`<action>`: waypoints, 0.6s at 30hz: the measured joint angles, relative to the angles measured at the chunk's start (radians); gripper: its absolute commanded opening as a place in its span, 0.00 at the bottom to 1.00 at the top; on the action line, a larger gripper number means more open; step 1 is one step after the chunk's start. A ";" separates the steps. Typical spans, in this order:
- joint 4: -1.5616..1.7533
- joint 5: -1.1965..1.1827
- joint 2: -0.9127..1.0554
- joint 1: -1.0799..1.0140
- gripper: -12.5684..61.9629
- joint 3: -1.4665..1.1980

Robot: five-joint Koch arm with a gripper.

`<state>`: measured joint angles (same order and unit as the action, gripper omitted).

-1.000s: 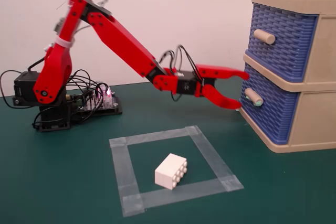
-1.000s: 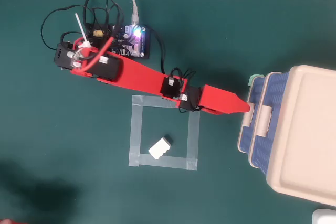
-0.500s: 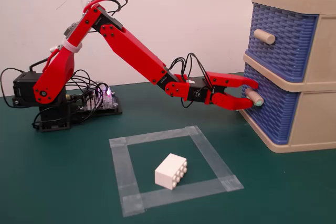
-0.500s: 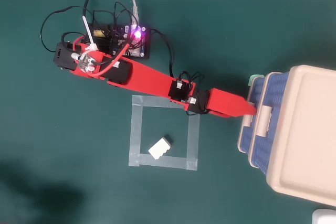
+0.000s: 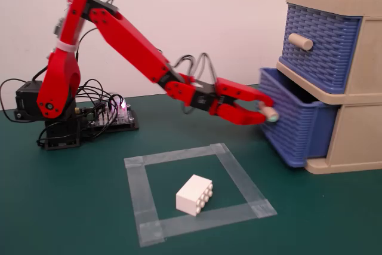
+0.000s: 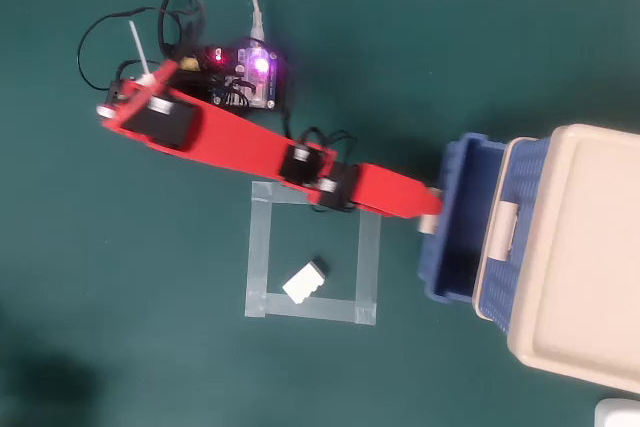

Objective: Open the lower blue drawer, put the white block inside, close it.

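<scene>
The lower blue drawer [image 5: 295, 129] of the beige cabinet [image 5: 358, 135] stands partly pulled out, and the overhead view shows its open inside [image 6: 455, 247]. My red gripper [image 5: 262, 111] has its jaws closed around the drawer's peg handle [image 5: 270, 114], whose teal-marked end sticks out. In the overhead view the gripper [image 6: 431, 207] meets the drawer front at the handle [image 6: 428, 225]. The white block [image 5: 195, 195] lies studs sideways on the green mat inside a tape square [image 5: 137, 189], apart from the gripper. It also shows in the overhead view [image 6: 305, 282].
The upper blue drawer [image 5: 319, 46] with a plain beige handle [image 5: 300, 41] is shut above the open one. The arm's base [image 5: 57, 106] and a lit controller board [image 6: 250, 72] with loose cables stand at the back left in the fixed view.
</scene>
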<state>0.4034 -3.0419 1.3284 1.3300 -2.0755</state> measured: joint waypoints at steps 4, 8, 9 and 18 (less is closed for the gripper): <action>-0.014 -0.009 0.244 -0.031 0.06 -0.268; -0.041 -0.009 0.413 -0.049 0.40 -0.391; -0.044 -0.009 0.419 -0.049 0.53 -0.399; -0.410 -0.009 0.785 -0.066 0.63 -0.402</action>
<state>-0.0061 -3.0511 2.1138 1.2640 -2.4774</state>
